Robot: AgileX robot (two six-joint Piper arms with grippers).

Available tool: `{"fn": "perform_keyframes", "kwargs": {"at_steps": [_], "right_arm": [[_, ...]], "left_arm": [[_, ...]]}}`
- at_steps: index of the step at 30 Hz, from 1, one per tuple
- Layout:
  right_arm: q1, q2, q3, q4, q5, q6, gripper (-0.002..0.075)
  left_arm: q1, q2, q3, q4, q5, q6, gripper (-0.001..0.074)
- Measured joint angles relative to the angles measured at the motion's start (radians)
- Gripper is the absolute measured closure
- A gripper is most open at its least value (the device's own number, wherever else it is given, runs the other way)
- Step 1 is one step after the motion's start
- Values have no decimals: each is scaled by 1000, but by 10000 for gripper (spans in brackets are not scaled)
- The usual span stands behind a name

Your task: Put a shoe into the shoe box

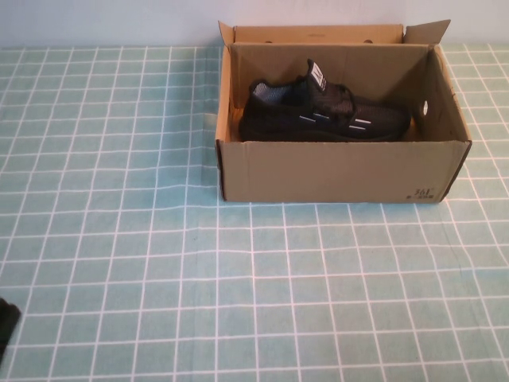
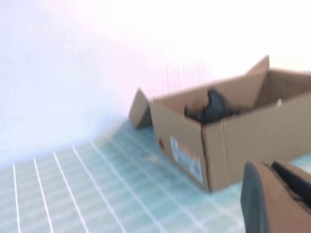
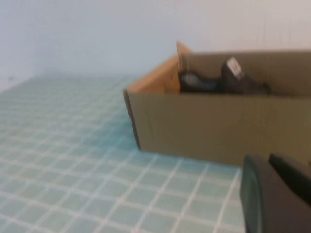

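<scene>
In the upper right of the high view, the shoe (image 1: 326, 111) lies inside the box (image 1: 334, 171). My left pincer (image 2: 277, 194) and right pincer (image 3: 277, 194) are pressed together, empty, well apart from it. Swinging in now could shove the box.

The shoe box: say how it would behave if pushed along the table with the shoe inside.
The shoe box is thin open-topped cardboard, so a push high on a wall would probably flex it. Its broad flat base makes sliding likelier than tipping. The shoe lies loose inside and may shift. Left gripper and right gripper are shut, away from it.
</scene>
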State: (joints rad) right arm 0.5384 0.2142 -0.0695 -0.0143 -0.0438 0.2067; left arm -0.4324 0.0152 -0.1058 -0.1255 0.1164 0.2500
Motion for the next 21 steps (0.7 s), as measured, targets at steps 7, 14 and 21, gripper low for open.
{"fn": "perform_keyframes", "kwargs": {"at_steps": [7, 14, 21], "right_arm": [[0, 0, 94, 0, 35, 0, 726], [0, 0, 96, 0, 153, 0, 726], [0, 0, 96, 0, 159, 0, 726]], "left_arm": [[0, 0, 111, 16, -6, 6, 738], [0, 0, 132, 18, 4, 6, 738], [0, 0, 132, 21, 20, 6, 738]]}}
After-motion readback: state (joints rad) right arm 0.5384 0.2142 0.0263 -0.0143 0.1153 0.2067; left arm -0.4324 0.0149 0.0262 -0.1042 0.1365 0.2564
